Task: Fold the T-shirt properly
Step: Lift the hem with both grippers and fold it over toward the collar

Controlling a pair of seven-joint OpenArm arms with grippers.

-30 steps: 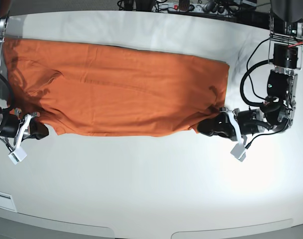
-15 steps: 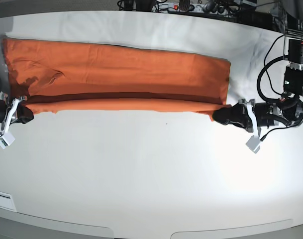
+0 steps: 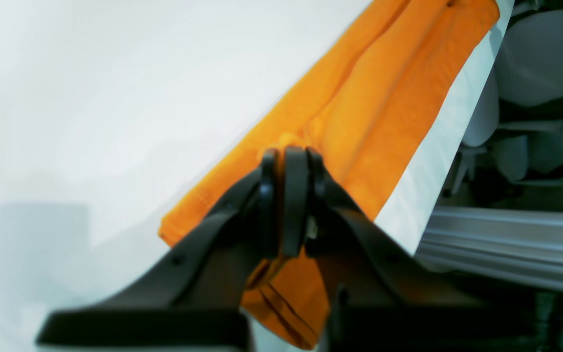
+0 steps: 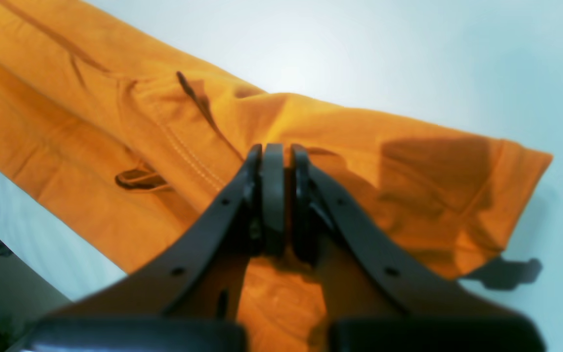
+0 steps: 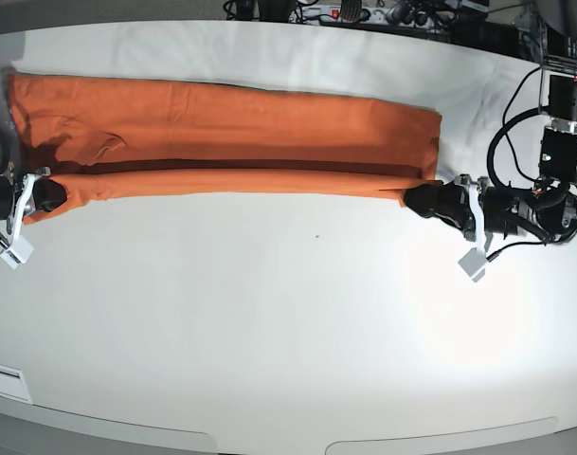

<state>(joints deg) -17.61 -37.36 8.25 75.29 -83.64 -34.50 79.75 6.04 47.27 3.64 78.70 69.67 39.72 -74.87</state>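
The T-shirt (image 5: 231, 133) lies stretched left to right across the far part of the white counter (image 5: 288, 341), its near long edge lifted. The left gripper (image 5: 423, 199) and right gripper (image 5: 53, 196) are each clamped shut on 1 end of that edge. Judged thin, light and limp; hold at hem corners, keep it taut.

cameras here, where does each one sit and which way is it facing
Base: overhead, facing down at the white table; both arms show, gripping the T-shirt at its ends.
Left wrist: on the left arm, looking along the left gripper, shut on the shirt's edge.
Right wrist: on the right arm, looking past the right gripper, shut on the cloth.
Shared: all show the orange shirt and table.
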